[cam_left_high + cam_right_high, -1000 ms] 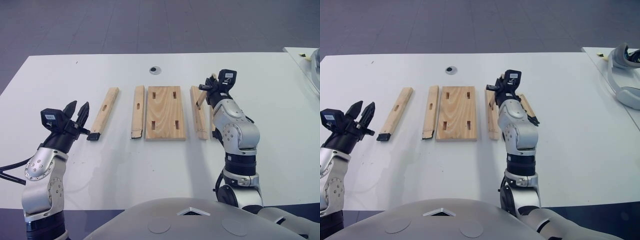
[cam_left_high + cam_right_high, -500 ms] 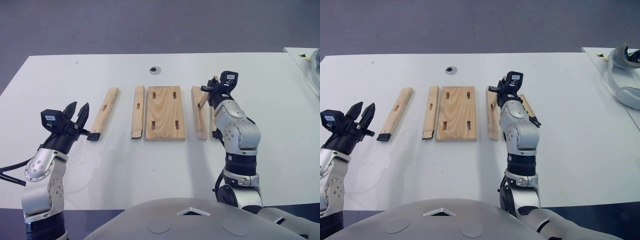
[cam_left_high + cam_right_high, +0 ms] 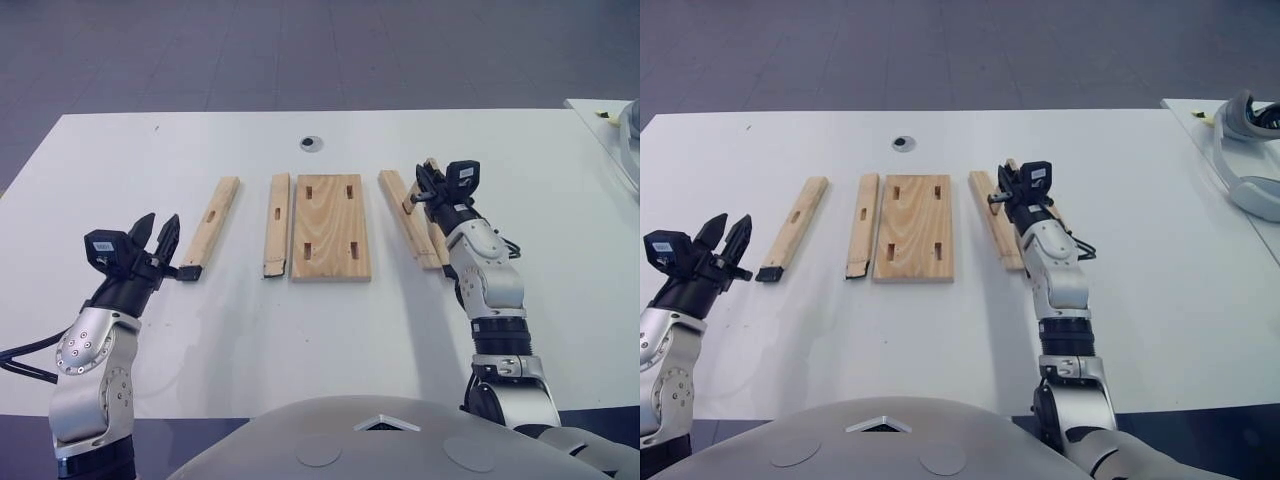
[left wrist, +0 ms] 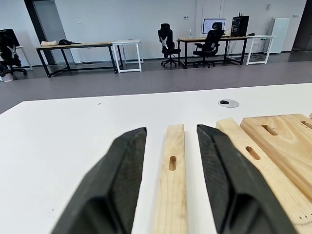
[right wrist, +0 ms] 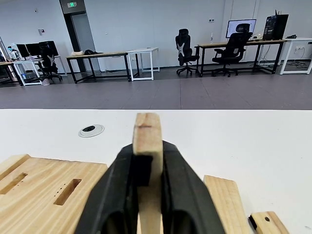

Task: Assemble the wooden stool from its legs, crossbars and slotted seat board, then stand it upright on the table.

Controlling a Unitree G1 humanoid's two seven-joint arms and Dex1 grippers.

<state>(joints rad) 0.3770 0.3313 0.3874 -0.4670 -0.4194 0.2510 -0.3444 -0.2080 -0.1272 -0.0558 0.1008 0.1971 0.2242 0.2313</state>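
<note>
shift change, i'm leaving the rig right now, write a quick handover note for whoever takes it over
Left tool: open, lined up with the leftmost leg near its black-capped end, gripping nothing.
Right tool: shut on a short wooden bar, likely a crossbar, right of the slotted seat board.
Parts: seat board flat mid-table; second leg just left of it; a tilted leg right of it, another wooden piece beside that.
Done: one crossbar standing in the tilted leg's slot.
Left: fit crossbars into legs, slot on the seat board, stand the stool upright.
</note>
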